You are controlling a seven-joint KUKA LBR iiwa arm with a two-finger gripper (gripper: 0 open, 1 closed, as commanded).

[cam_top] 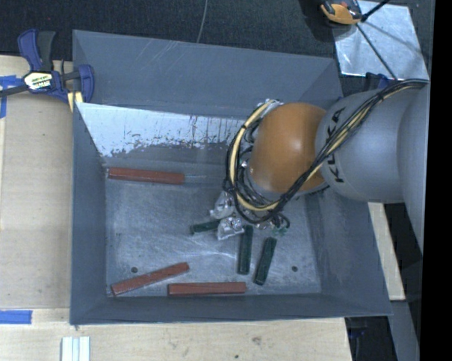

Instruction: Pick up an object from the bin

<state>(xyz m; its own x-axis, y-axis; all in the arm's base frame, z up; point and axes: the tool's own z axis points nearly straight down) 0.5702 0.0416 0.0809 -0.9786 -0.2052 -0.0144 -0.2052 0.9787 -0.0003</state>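
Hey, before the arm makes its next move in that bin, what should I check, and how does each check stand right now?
1. Gripper low over mid-bin, away from the bin walls: ok.
2. Candidate nearby: small dark green stick lies just left of it: ok.
3. Neighbours spaced: two longer green sticks lie side by side just below it, close together: not ok.
4. Something already held: cannot tell.
5. Brown sticks out of the way along the floor's edges: ok.
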